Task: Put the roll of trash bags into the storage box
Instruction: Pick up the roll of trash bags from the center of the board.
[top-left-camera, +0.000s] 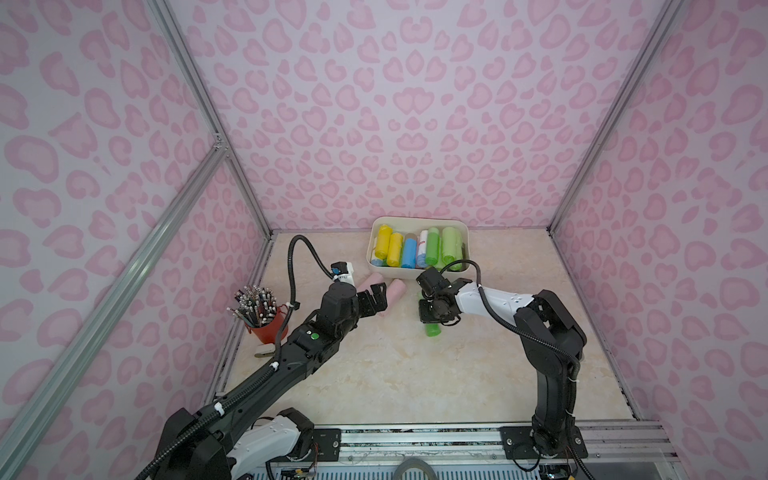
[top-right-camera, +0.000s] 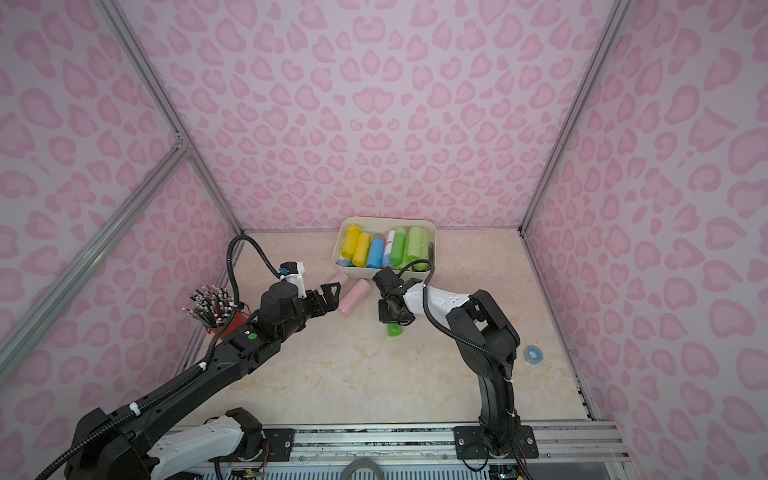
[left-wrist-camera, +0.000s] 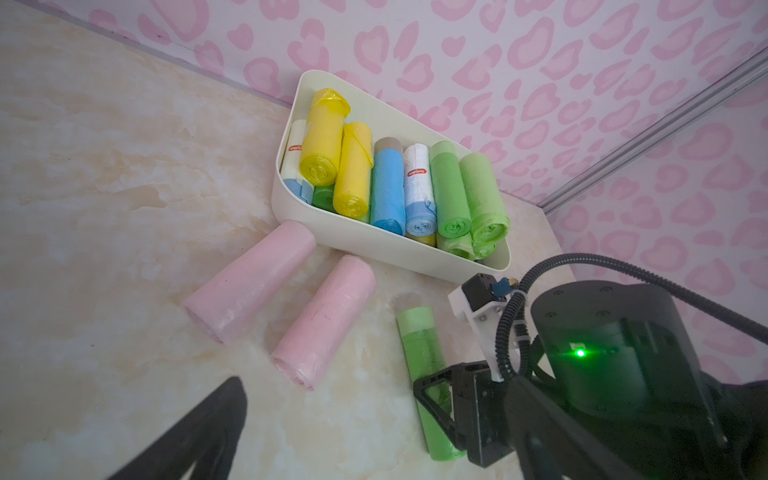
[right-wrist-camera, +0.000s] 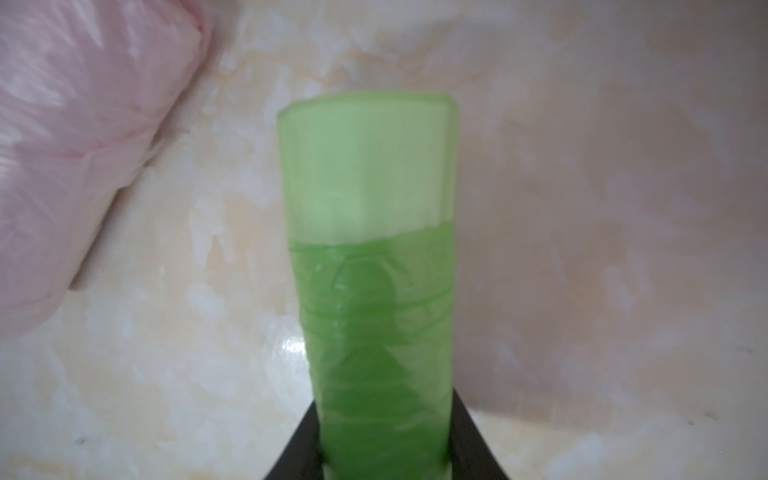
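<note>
- The green roll of trash bags (left-wrist-camera: 419, 345) lies flat on the table (top-left-camera: 395, 374), outside the storage box and just on its near side. It runs near to far, and only its near end shows in both top views (top-left-camera: 432, 330).
- The right gripper (top-left-camera: 432, 316) reaches down from above, its jaws pressed together on the roll's near half. The right wrist view shows a dark finger (right-wrist-camera: 299, 451) against each side of the roll.
- The storage box (left-wrist-camera: 374, 245) sits at the far middle of the table against the back wall, packed with yellow, blue, white and green rolls (left-wrist-camera: 386, 187).
- Two pink rolls (left-wrist-camera: 253, 286) (left-wrist-camera: 326, 320) lie left of the green one, near the box's left near corner.
- The left gripper (top-left-camera: 376, 297) hangs over the pink rolls, jaws spread wide and holding nothing.
- A red cup (top-left-camera: 266, 328) of pencils stands at the far left.
</note>
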